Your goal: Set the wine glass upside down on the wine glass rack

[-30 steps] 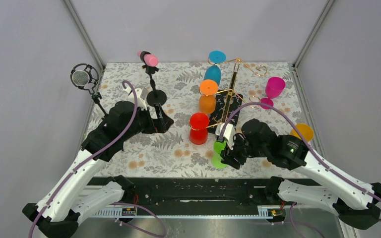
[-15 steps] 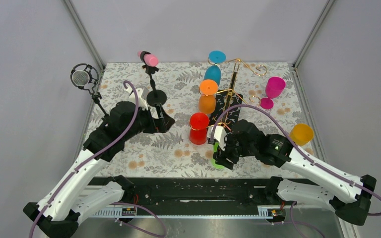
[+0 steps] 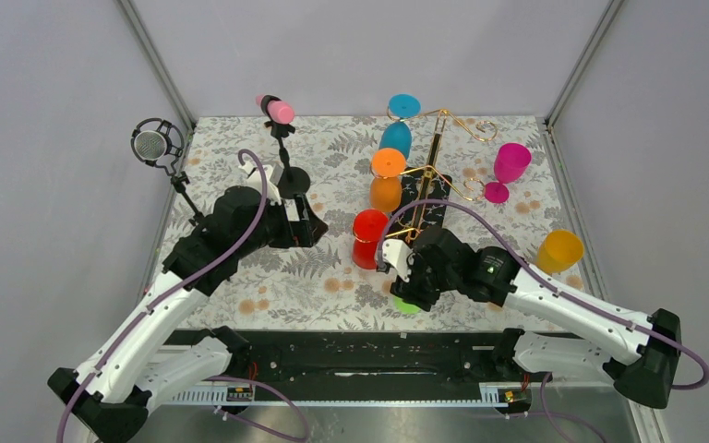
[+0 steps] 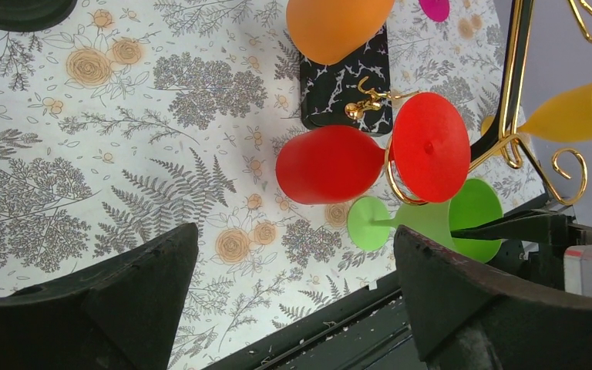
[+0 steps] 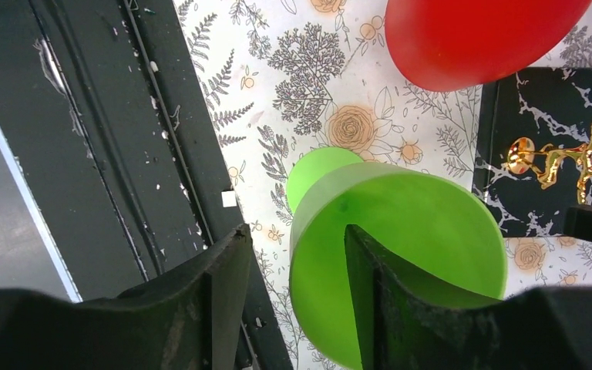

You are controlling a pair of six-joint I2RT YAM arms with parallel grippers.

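A green wine glass (image 5: 401,254) stands upright near the table's front edge, its mouth towards my right gripper (image 5: 297,231). That gripper is open. One finger is inside the bowl and the other is outside with a gap to the wall. From above, the arm hides most of the glass (image 3: 408,303). The wine glass rack (image 3: 435,148), gold wire on a black base (image 3: 425,198), holds red (image 3: 369,238), orange (image 3: 387,180) and blue (image 3: 397,129) glasses. My left gripper (image 3: 309,226) is open and empty, left of the red glass.
A magenta glass (image 3: 510,164) stands upright right of the rack. A yellow-orange glass (image 3: 559,251) sits near the right wall. A grey microphone (image 3: 152,145) and a pink one (image 3: 277,109) stand on stands at the back left. The black front rail (image 5: 162,154) lies close in front of the green glass.
My right arm has swung left and down over the green glass, now covering more of it. The left arm has edged slightly forward.
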